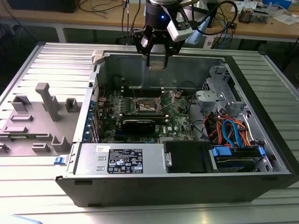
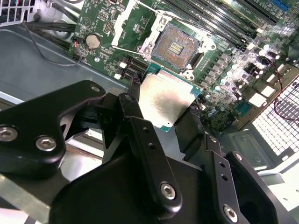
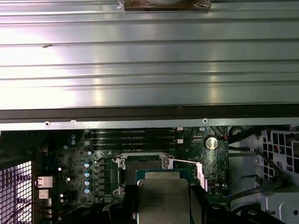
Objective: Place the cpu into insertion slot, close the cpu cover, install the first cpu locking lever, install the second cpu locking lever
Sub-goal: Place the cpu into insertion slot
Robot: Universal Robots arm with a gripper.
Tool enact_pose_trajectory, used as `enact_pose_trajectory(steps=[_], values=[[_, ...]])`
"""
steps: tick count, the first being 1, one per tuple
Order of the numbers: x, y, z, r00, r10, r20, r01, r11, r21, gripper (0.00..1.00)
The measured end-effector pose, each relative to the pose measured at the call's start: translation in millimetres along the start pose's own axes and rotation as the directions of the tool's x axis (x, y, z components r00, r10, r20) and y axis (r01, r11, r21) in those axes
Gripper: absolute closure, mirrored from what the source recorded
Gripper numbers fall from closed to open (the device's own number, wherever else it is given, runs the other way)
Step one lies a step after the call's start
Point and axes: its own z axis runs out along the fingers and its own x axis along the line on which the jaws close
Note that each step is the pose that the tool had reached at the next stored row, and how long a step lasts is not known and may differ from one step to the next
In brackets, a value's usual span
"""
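Observation:
My gripper (image 1: 157, 62) hangs above the far wall of the open computer case, shut on the cpu (image 1: 157, 66). In both wrist views the cpu (image 2: 166, 98) (image 3: 162, 199) is a flat silver-grey square held by its edges between the black fingers (image 2: 135, 126). The insertion slot (image 1: 148, 106) (image 2: 177, 44) (image 3: 142, 164) lies below on the green board, open, with its dark centre bare. The cpu cover (image 1: 169, 96) (image 2: 122, 22) stands swung up beside the slot. Thin wire levers next to it are raised.
A long black card (image 1: 138, 124) and the memory slots (image 2: 219, 23) flank the socket. The power supply (image 1: 119, 159) and the drive bay with blue and orange cables (image 1: 233, 133) fill the near side. A grey fixture (image 1: 39, 116) sits at the exterior view's left.

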Motion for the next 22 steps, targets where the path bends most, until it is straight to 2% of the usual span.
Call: enact_pose_trajectory(steps=[6, 22], values=[[0.1, 0.0, 2.9, 1.0, 0.0, 0.0008, 0.0, 1.0, 0.0, 0.45], [0.1, -0.1, 5.6, 1.0, 0.0, 0.0013, 0.0, 1.0, -0.0005, 0.45]])
